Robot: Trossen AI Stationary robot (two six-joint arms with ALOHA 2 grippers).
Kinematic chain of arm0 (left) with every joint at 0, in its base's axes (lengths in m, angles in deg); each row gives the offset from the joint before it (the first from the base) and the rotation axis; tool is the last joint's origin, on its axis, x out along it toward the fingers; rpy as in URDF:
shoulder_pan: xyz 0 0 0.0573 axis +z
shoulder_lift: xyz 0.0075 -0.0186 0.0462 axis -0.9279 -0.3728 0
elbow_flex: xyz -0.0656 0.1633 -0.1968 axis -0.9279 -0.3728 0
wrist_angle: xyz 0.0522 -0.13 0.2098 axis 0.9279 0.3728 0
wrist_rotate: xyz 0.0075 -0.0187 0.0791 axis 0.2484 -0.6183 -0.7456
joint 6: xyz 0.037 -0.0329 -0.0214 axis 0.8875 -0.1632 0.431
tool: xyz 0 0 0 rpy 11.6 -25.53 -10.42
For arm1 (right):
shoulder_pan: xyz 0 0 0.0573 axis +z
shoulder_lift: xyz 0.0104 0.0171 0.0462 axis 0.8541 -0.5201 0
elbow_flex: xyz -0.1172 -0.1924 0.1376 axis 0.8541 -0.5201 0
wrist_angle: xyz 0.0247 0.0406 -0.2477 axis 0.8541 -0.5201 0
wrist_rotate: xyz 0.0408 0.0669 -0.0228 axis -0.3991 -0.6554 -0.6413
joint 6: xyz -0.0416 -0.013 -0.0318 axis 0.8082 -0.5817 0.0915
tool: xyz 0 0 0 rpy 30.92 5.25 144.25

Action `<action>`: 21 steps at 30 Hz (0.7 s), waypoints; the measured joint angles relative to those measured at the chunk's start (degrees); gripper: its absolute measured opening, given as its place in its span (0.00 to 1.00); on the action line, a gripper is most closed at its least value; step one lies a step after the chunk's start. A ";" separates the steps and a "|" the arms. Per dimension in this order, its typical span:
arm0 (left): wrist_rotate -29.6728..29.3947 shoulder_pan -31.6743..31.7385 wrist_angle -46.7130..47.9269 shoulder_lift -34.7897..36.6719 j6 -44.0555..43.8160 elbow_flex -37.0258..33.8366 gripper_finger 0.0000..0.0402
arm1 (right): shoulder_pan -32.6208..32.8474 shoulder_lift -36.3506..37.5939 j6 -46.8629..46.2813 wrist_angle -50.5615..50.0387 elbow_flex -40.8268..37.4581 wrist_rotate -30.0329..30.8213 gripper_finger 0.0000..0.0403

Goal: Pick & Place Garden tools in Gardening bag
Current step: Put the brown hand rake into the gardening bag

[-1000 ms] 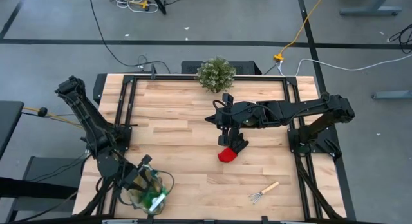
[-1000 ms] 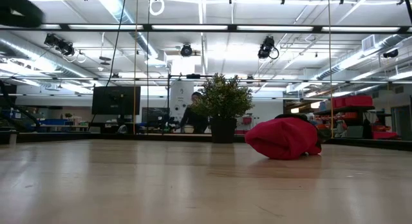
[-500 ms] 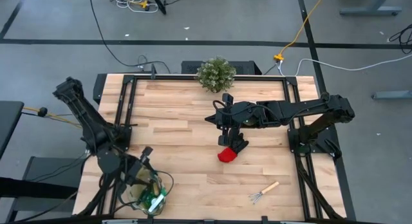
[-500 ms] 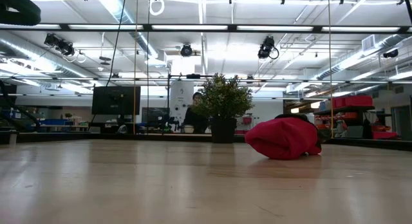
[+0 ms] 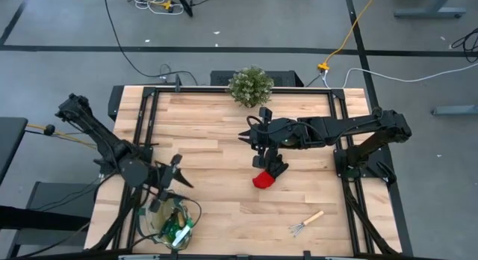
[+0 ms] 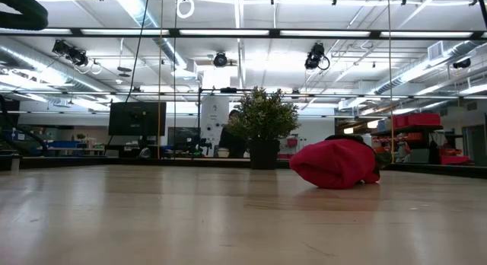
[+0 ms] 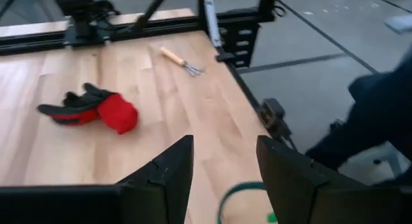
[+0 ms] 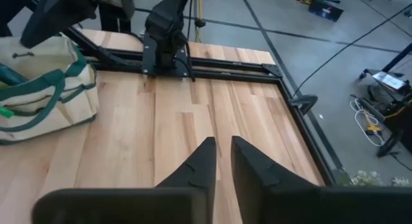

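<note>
Floor (image 5: 67,21): grey concrete, black tape lines, loose black cable; yellow cable (image 5: 351,32) running to the worktop's far edge. Worktop (image 5: 216,129): light wood planks in a black metal frame. Ceiling (image 6: 251,14): white, open ducting, long strip lights (image 6: 137,6), hanging rings, mounted cameras (image 6: 316,57). Far room: dark monitor (image 6: 137,117) on a bench, shelving, red bins (image 6: 415,120), one person (image 6: 228,135) standing behind the potted plant (image 6: 263,128).

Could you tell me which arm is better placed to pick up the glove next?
The right. Its gripper hangs high up near the black-and-red glove mid-table, jaws slightly parted. The left gripper sits, jaws open, above the gardening bag at the table's near left corner, far from the glove.
</note>
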 joint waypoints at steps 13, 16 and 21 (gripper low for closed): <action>-0.23 10.38 -0.13 0.00 -0.99 3.54 0.44 | 0.13 0.00 -1.83 -10.66 0.00 -4.61 0.42; -0.23 11.29 -0.53 0.00 -0.84 3.66 0.44 | 0.15 0.00 -2.71 -13.20 0.00 -5.61 0.48; -0.23 12.19 -0.60 0.00 -0.84 3.66 0.44 | 0.68 0.00 -3.56 -15.19 0.00 -7.31 0.52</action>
